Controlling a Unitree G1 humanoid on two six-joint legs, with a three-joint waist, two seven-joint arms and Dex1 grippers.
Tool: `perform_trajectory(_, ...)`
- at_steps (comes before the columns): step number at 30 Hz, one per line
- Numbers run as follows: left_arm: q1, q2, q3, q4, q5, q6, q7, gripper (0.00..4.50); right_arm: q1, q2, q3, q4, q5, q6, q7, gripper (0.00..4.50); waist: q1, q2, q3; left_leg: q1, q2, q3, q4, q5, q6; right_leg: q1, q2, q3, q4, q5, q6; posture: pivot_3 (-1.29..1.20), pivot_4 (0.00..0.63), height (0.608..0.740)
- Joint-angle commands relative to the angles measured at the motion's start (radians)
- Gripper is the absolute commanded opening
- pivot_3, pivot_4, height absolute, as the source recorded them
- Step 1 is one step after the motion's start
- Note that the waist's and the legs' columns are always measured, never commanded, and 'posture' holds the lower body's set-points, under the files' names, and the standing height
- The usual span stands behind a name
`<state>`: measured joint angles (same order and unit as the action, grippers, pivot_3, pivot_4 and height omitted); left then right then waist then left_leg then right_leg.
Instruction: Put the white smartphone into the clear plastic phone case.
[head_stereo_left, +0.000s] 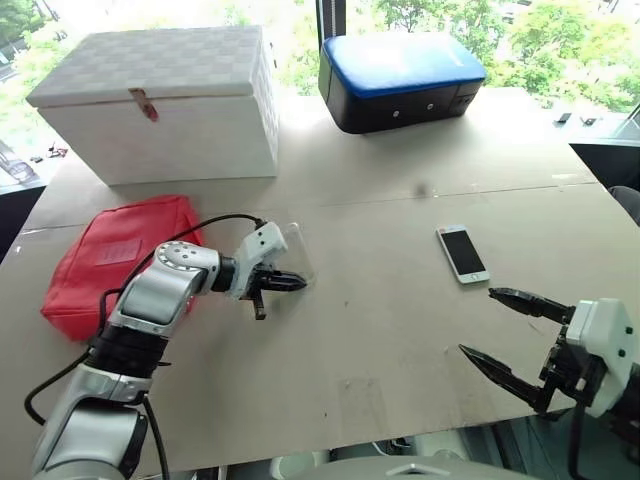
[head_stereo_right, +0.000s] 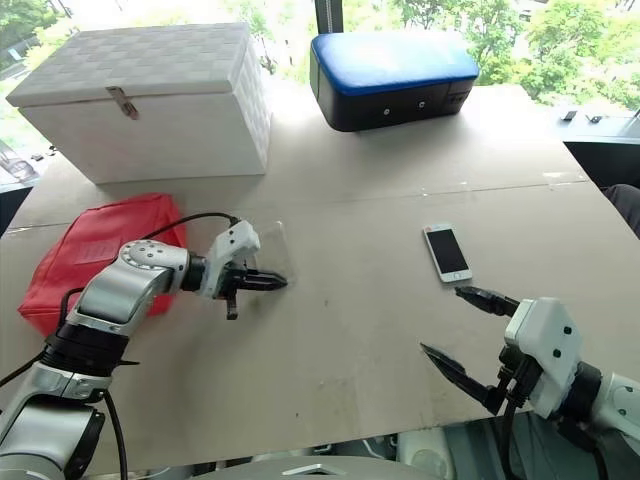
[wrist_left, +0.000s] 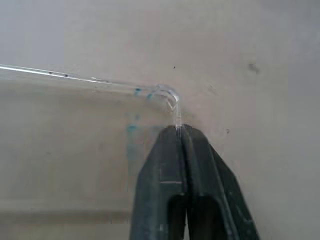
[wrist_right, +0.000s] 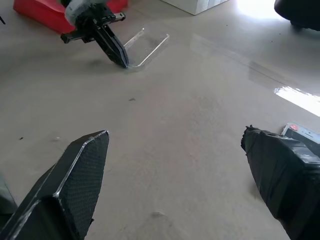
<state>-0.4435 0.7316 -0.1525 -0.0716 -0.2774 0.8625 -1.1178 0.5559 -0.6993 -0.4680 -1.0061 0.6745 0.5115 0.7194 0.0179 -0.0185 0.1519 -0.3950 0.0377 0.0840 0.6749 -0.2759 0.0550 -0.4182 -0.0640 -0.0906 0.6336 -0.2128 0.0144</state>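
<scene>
The white smartphone (head_stereo_left: 462, 254) lies face up on the right part of the table. The clear plastic phone case (wrist_right: 145, 46) rests flat on the left part, just right of the red pouch. My left gripper (head_stereo_left: 298, 283) is shut on the case's thin raised rim (wrist_left: 170, 97) at its near corner, fingertips down at the tabletop. My right gripper (head_stereo_left: 477, 321) hovers open near the table's front right edge, a short way in front of the phone, with nothing between its fingers. In the right wrist view the phone's end (wrist_right: 300, 132) peeks past one finger.
A red pouch (head_stereo_left: 115, 260) lies at the left, close behind my left arm. A white lidded box (head_stereo_left: 160, 100) stands at the back left and a black case with a blue top (head_stereo_left: 400, 75) at the back centre. Bare tabletop (head_stereo_left: 380, 310) separates case and phone.
</scene>
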Motion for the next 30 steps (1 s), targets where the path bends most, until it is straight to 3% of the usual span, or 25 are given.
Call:
perform_trajectory(1,-0.036,-0.113,-0.01,-0.161,-0.039,0.308,0.184,0.12,-0.038,0.002,0.038,-0.036,-0.001,-0.014,-0.035,4.5,0.008,0.0,0.0,-0.001,-0.001,-0.001,0.003,0.0,0.0,0.0,0.0,0.0,0.002,0.0,0.002,0.0,0.15,0.74)
perform_trajectory(6,-0.129,-0.29,-0.025,-0.15,-0.084,0.439,0.295,0.12,-0.083,-0.004,0.093,-0.018,-0.015,-0.012,-0.057,4.5,0.023,-0.003,0.002,-0.003,-0.002,-0.004,0.01,0.0,0.0,0.002,0.001,0.0,0.003,-0.001,-0.001,0.0,0.15,0.74)
perform_trajectory(9,-0.177,-0.29,-0.002,-0.121,-0.13,0.427,0.263,0.84,-0.083,-0.006,0.103,-0.021,-0.026,-0.014,-0.061,4.5,0.018,-0.004,0.003,-0.003,-0.002,-0.005,0.01,0.0,0.0,0.003,0.002,0.002,0.004,-0.001,-0.002,0.0,0.15,0.74)
perform_trajectory(10,-0.193,-0.272,0.02,-0.108,-0.15,0.399,0.238,1.28,-0.077,-0.004,0.098,-0.027,-0.021,-0.013,-0.064,4.5,0.017,-0.004,0.003,-0.003,-0.002,-0.005,0.01,0.0,0.0,0.002,0.002,0.002,0.004,-0.001,-0.002,0.0,0.15,0.74)
perform_trajectory(14,-0.214,-0.074,-0.014,-0.04,-0.121,0.05,-0.023,2.76,-0.036,0.005,0.086,-0.04,-0.022,-0.025,-0.065,4.5,-0.001,-0.004,0.003,-0.002,0.0,-0.006,0.009,0.0,-0.001,0.0,0.003,0.003,0.007,-0.001,-0.001,0.0,0.15,0.74)
perform_trajectory(16,-0.24,-0.004,-0.065,0.067,-0.067,-0.189,-0.18,2.76,-0.022,0.01,0.094,-0.041,-0.029,-0.033,-0.074,4.5,-0.001,-0.003,0.003,-0.002,0.0,-0.006,0.007,0.0,-0.001,-0.001,0.004,0.003,0.007,-0.002,-0.003,0.0,0.15,0.74)
perform_trajectory(20,-0.326,-0.013,-0.186,0.344,0.079,-0.621,-0.372,2.76,-0.015,0.014,0.115,-0.041,-0.046,-0.044,-0.094,4.5,0.015,-0.003,0.003,-0.003,-0.002,-0.005,0.009,0.0,-0.001,0.0,0.003,0.001,0.007,-0.004,-0.006,0.0,0.15,0.74)
perform_trajectory(27,-0.449,-0.116,-0.285,0.716,0.231,-1.024,-0.494,2.76,0.003,0.003,0.105,-0.041,-0.044,-0.061,-0.12,4.5,0.023,-0.005,0.003,-0.007,-0.003,-0.003,0.013,-0.002,0.004,-0.001,0.001,0.004,0.005,-0.003,-0.005,0.0,0.15,0.74)
perform_trajectory(30,-0.488,-0.151,-0.33,0.845,0.296,-1.122,-0.484,1.93,0.002,-0.015,0.118,-0.041,-0.045,-0.071,-0.137,4.5,0.019,-0.005,0.003,-0.006,-0.003,-0.001,0.013,-0.003,0.004,-0.002,0.003,0.005,0.006,-0.002,-0.001,0.0,0.15,0.74)
